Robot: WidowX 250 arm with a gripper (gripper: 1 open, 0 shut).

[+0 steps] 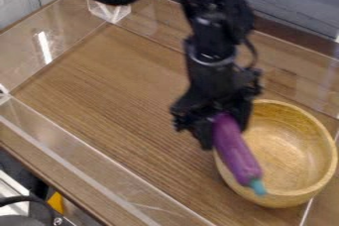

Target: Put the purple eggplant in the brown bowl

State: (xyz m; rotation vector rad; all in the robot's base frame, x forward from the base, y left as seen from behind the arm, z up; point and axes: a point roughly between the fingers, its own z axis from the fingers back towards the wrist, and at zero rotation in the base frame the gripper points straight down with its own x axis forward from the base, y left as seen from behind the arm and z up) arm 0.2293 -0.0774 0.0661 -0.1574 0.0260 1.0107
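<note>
My gripper (220, 123) points down and is shut on the purple eggplant (236, 148), holding it by its upper end. The glossy eggplant hangs tilted, its teal stem tip (256, 184) lowest, over the left rim of the brown bowl (302, 149). The light wooden bowl sits at the right of the tabletop, and its hollow holds nothing. The black arm (212, 22) rises from the gripper toward the top of the view.
A wood-grain table (93, 91) is enclosed by low clear plastic walls (54, 166). A small clear plastic bracket (103, 10) stands at the back left. The front edge of the table drops off at the lower left.
</note>
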